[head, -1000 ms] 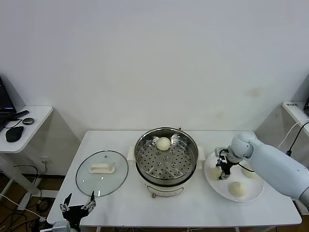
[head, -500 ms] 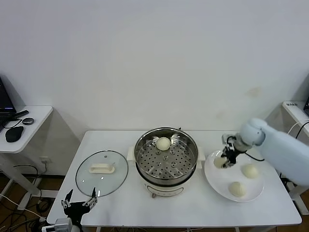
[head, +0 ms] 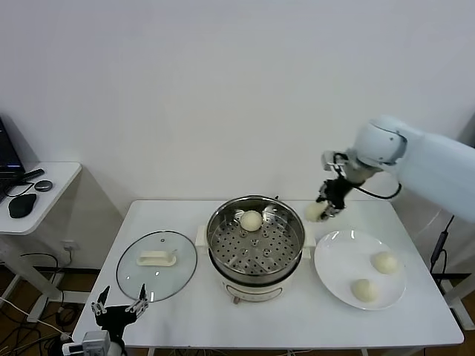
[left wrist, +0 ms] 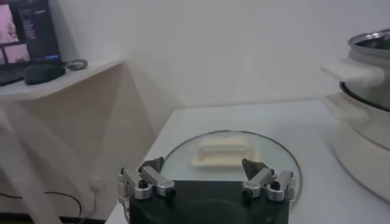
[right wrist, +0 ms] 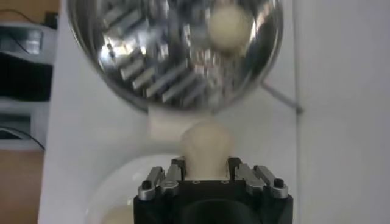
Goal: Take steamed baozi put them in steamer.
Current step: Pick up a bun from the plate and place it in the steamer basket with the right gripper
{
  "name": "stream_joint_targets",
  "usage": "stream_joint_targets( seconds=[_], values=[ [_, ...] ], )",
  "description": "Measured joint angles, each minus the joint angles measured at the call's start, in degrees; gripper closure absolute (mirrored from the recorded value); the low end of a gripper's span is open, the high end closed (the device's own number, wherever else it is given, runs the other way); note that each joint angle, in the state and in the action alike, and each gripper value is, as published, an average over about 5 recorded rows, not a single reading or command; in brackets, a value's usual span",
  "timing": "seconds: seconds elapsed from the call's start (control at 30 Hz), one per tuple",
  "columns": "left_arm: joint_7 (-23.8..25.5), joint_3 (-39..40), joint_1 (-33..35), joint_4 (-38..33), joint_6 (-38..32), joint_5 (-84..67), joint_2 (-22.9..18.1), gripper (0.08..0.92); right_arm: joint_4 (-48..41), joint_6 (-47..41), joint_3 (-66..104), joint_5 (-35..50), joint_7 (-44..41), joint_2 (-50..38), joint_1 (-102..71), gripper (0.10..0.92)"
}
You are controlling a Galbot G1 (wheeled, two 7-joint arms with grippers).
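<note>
My right gripper [head: 324, 208] is shut on a cream-white baozi [head: 315, 212] and holds it in the air just right of the steamer [head: 256, 239], above the table. In the right wrist view the baozi [right wrist: 207, 147] sits between my fingers, with the steamer [right wrist: 159, 72] beyond it. One baozi [head: 251, 220] lies on the perforated tray at the back of the steamer; it also shows in the right wrist view [right wrist: 229, 27]. Two baozi [head: 384, 262] [head: 362, 289] remain on the white plate [head: 338, 259]. My left gripper [head: 119, 312] is open and empty, parked low at the table's front left.
The glass lid [head: 156, 264] with a white handle lies flat on the table left of the steamer; it shows in the left wrist view [left wrist: 231, 157] just beyond my left gripper [left wrist: 206, 182]. A side desk [head: 37, 193] with a mouse stands at far left.
My right gripper closed on a baozi on the plate, lifted it and carried it up and left toward the steamer's right rim. The plate went from three baozi to two.
</note>
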Motion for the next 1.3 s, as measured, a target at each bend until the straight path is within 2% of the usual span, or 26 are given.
stream_joint_targets(
  seconds=[0.27, 0.67, 1.03, 1.3],
  values=[
    [-0.32, 0.32, -0.54, -1.90, 0.78, -0.36, -0.20, 0.177, -1.76, -3.86, -4.21, 7.97, 3.10, 9.94, 3.11, 0.584],
    [-0.35, 0.29, -1.66, -2.62, 1.82, -1.63, -0.57, 0.177, -7.93, -7.81, -6.86, 11.06, 7.91, 24.33, -0.84, 0.547],
    [-0.30, 0.98, -2.08, -3.18, 2.12, -2.15, -1.22, 0.177, -12.18, -9.57, -6.93, 10.57, 10.78, 31.83, -5.42, 0.533],
    [-0.32, 0.73, -2.58, -3.34, 2.38, -2.84, -1.44, 0.177, -13.73, -10.08, -7.49, 9.09, 11.34, 33.74, -7.32, 0.533]
  ],
)
